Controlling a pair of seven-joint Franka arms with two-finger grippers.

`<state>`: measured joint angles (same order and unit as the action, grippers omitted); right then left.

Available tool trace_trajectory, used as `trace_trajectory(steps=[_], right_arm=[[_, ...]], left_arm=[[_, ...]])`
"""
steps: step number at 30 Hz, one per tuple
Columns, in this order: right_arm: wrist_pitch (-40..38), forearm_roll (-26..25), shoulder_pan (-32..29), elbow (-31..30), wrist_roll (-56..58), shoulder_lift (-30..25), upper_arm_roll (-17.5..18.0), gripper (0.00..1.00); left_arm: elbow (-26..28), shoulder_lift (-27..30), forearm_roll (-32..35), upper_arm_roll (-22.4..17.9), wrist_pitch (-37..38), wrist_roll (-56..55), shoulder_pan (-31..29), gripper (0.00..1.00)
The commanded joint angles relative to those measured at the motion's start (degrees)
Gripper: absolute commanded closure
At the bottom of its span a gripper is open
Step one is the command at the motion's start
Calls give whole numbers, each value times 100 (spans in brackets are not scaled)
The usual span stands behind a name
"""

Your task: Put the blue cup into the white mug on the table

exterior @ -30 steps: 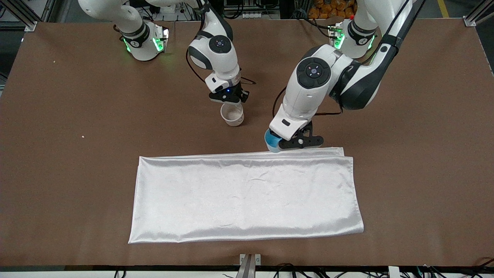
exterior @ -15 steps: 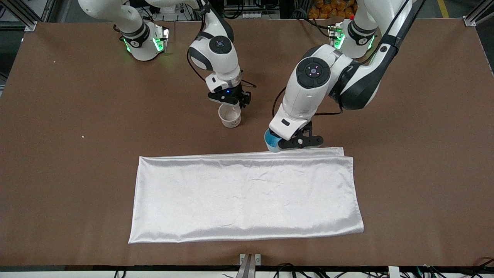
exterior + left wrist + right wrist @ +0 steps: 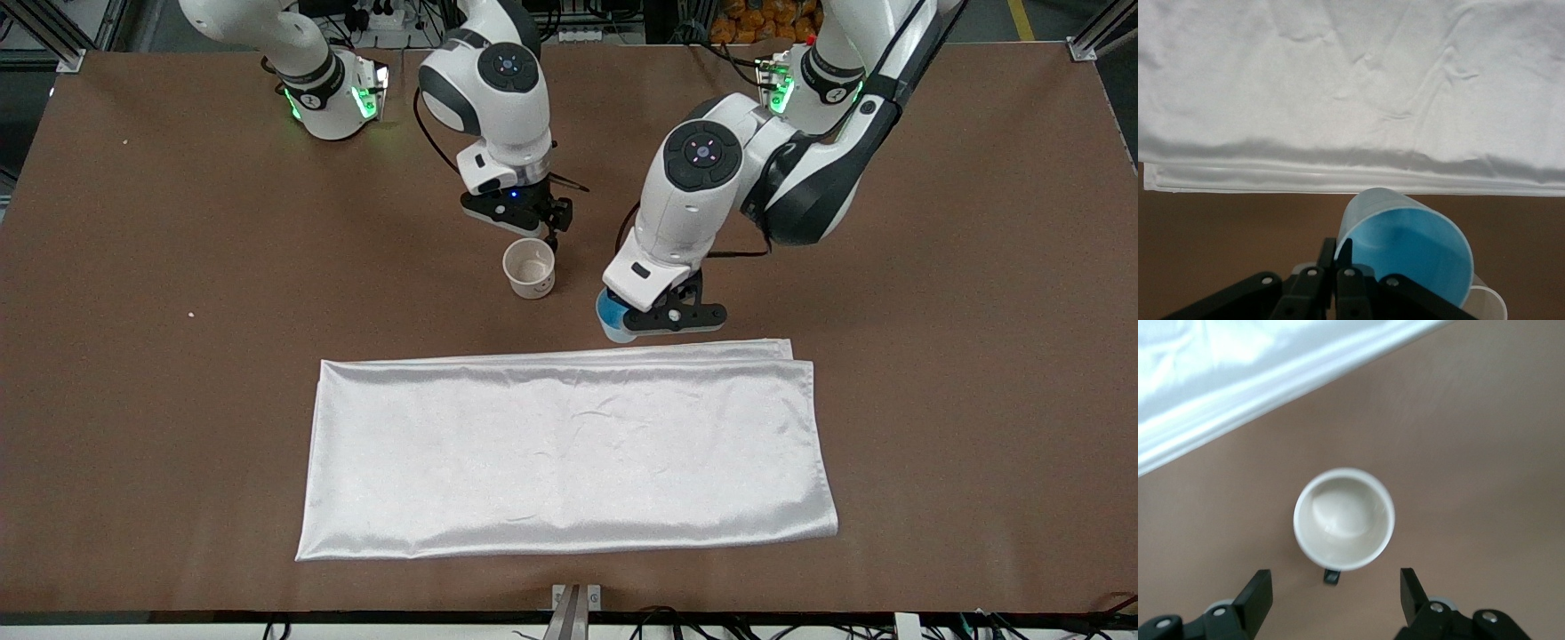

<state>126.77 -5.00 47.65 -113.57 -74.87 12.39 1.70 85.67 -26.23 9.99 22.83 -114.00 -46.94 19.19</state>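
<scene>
Two arms work over the brown table [image 3: 160, 373] in the front view. The right gripper [image 3: 533, 227] hangs just above the white mug [image 3: 529, 268]; its fingers stand apart and hold nothing. The mug stands upright on the bare table, mouth up, with small dark marks on its side. The left gripper [image 3: 633, 313] is clenched on the blue cup [image 3: 610, 313], held over the table near the folded edge of the white satin cloth [image 3: 569, 453]. The cup is toward the left arm's end of the table from the mug, and the two are apart. The cloth lies flat, nearer to the front camera than the mug.

Two objects show in the lower part of the left wrist view: part of the white mug and the blue cup [image 3: 1408, 243], tilted, with its open mouth facing the camera. The left gripper's fingers [image 3: 1338, 277] are closed on its rim. The cloth [image 3: 1351, 87] spreads across the upper part of this picture, with the cup's far end reaching its edge.

One mug sits near the centre of the right wrist view. The white mug [image 3: 1344, 519] is seen from straight above, interior empty. The right gripper's fingers [image 3: 1258, 597] stand wide apart, clear of the mug. Part of the cloth [image 3: 1238, 373] shows at the picture's edge.
</scene>
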Motion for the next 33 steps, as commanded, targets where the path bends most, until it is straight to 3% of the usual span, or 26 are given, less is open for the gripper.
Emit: trace_trajectory(steps=[1, 11, 21, 33], right_arm=[[-179, -335, -510, 90, 481, 10, 49, 14], [-188, -274, -2109, 309, 2773, 62, 58, 14], [-197, -247, -3525, 318, 4963, 71, 76, 15], [-346, -212, -4123, 248, 6177, 1, 76, 12]], left_arm=[[-7, 4, 47, 19, 80, -96, 32, 100], [2, -40, 47, 19, 80, -359, 207, 100], [11, -250, 108, 11, 36, -940, 857, 100], [-6, -566, 108, 11, -96, -1458, 1464, 100]])
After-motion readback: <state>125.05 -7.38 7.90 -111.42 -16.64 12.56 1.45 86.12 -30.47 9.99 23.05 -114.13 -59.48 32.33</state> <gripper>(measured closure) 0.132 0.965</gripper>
